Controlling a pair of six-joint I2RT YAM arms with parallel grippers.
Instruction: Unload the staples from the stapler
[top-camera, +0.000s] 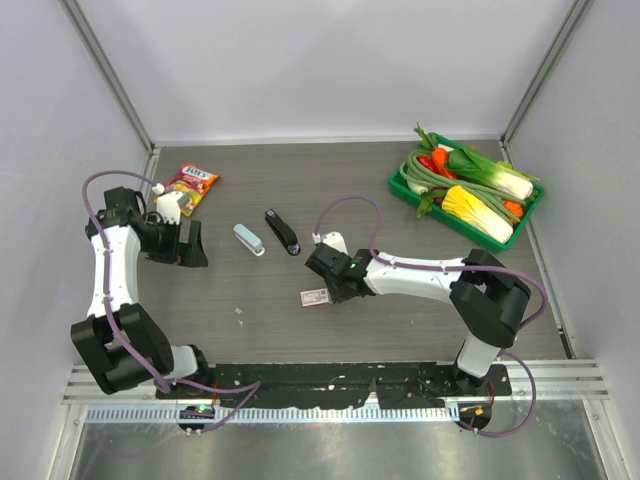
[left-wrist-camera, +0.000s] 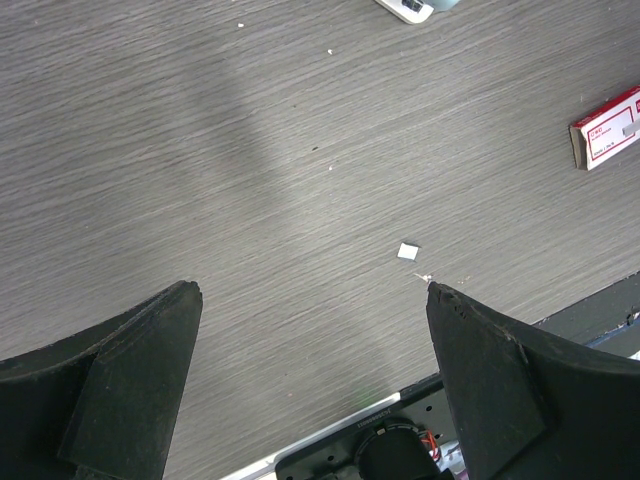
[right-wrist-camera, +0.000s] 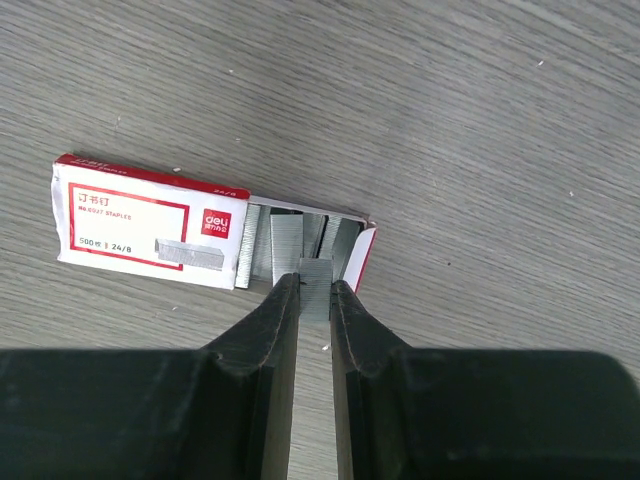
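The pale blue stapler (top-camera: 249, 239) lies on the table left of centre; one end of it shows at the top edge of the left wrist view (left-wrist-camera: 410, 8). A black oblong part (top-camera: 283, 232) lies just right of it. My right gripper (top-camera: 325, 283) is shut on a strip of staples (right-wrist-camera: 315, 280), held at the open end of a red-and-white staple box (right-wrist-camera: 150, 222), which lies near the table's middle (top-camera: 316, 297). More staple strips lie inside the box. My left gripper (top-camera: 188, 245) hangs open and empty left of the stapler, its jaws wide apart (left-wrist-camera: 312, 290).
A green tray (top-camera: 400, 186) of vegetables stands at the back right. A colourful snack packet (top-camera: 192, 184) lies at the back left. A small white scrap (left-wrist-camera: 408, 252) lies on the table. The staple box also shows in the left wrist view (left-wrist-camera: 608, 128).
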